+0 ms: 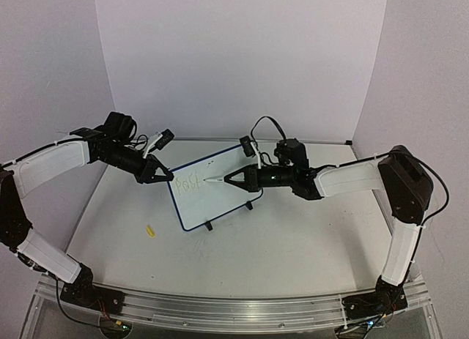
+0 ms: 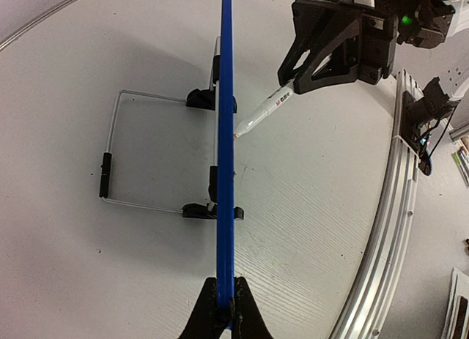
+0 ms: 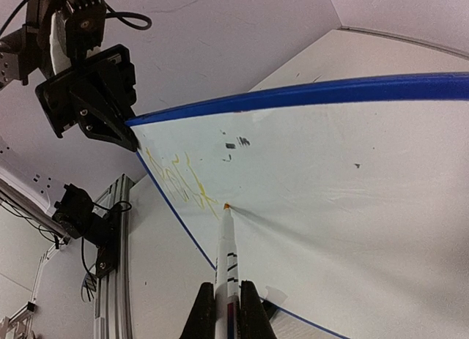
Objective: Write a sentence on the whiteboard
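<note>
Two black robot grippers meet at a board standing on a pale table. The left gripper is clamped on the blue-framed edge of the whiteboard, with one finger pressed against each side of the frame near a corner. The board stands on its long edge on small black feet and stretches straight away from that gripper. A wire stand sits on the side facing away from the pen. The right gripper is closed around a white marker, which juts forward from between its fingers. The marker's orange-yellow tip rests against the board's white face. Between that tip and the left gripper runs the sentence, a faint yellow scrawl too thin to read. A small yellow marker cap lies on the table, nearer the arm bases than the left gripper and well apart from the board
</note>
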Tool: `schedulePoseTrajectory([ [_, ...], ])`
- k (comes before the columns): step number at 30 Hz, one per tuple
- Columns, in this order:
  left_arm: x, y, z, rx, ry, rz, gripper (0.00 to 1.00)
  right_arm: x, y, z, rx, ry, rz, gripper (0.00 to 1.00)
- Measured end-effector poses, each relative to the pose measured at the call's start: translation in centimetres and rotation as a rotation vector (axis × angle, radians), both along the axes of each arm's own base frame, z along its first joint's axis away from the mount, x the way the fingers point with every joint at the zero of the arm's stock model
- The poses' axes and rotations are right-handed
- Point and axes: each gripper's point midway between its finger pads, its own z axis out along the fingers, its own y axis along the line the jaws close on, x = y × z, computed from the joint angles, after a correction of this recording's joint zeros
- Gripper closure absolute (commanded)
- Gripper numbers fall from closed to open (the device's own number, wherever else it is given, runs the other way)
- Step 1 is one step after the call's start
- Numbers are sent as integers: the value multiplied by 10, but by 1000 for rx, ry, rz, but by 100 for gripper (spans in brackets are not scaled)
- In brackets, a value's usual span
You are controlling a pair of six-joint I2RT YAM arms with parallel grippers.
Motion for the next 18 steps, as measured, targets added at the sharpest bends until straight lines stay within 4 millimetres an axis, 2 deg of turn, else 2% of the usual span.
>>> schedulePoseTrajectory([
  [18,0,0,0,-1,5,5,100,2,0,2,6,10,-17,100],
])
